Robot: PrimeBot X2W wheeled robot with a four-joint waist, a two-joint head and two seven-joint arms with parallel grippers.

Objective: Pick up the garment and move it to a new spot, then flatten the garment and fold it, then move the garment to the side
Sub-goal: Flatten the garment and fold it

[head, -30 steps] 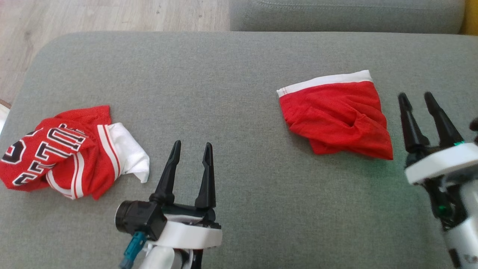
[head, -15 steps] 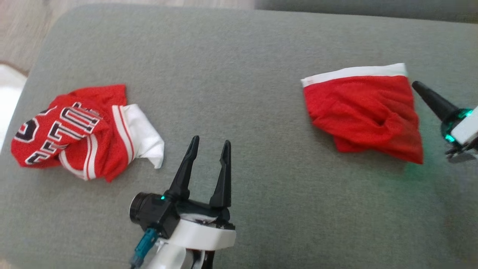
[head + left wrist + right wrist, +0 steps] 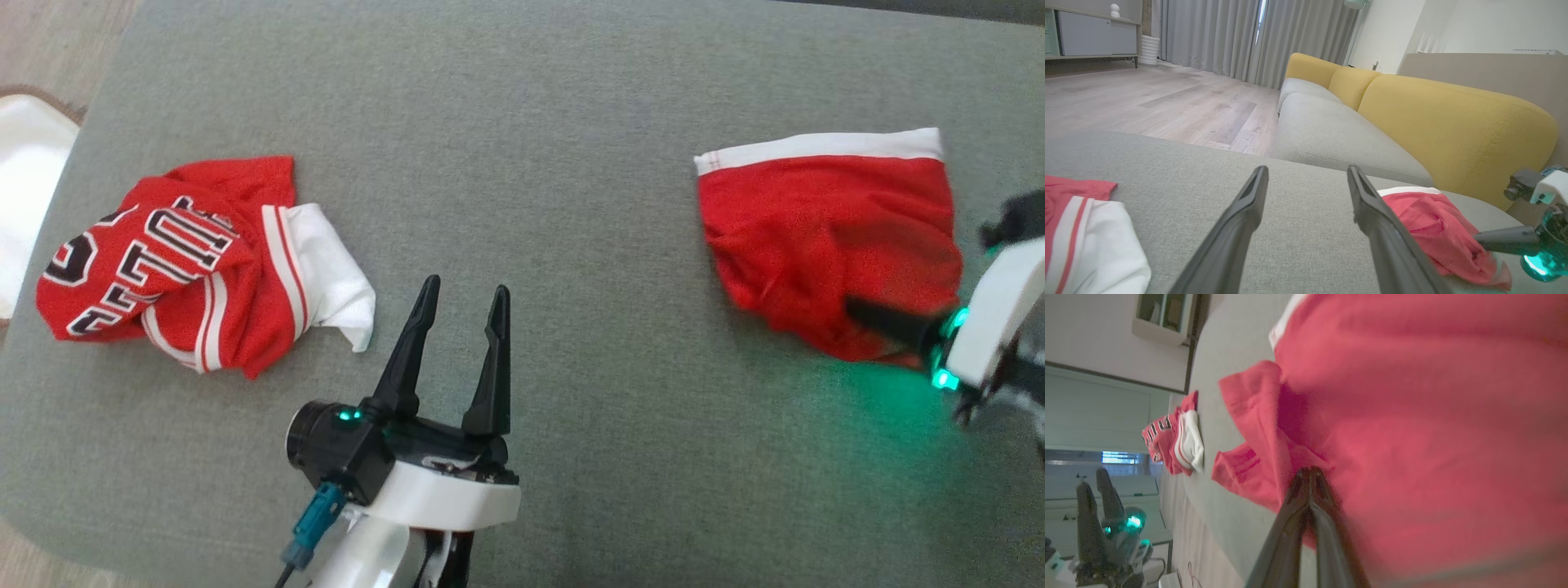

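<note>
Landmark: crumpled red jersey point(image 3: 163, 261) at one end of the grey sofa seat point(image 3: 531, 122).

Red shorts point(image 3: 824, 237): well apart from the jersey, at the opposite end of the seat. They lie loosely bunched, with the white waistband point(image 3: 816, 149) straight along one edge. Not yet lifted.

Right gripper point(image 3: 857, 309): at the shorts' lower middle, on the side opposite the waistband. In the right wrist view its fingers point(image 3: 1309, 470) are pressed together on a fold of red cloth. Judged a fold pinch, so the cloth hangs free when carried to the new spot.

Left gripper point(image 3: 465, 290): near the jersey, just off its white hem on the shorts' side. Fingers spread, nothing between them. Probably parked clear of the jersey, ready for a second hold.

Risk: a thin pinch may slip.
</note>
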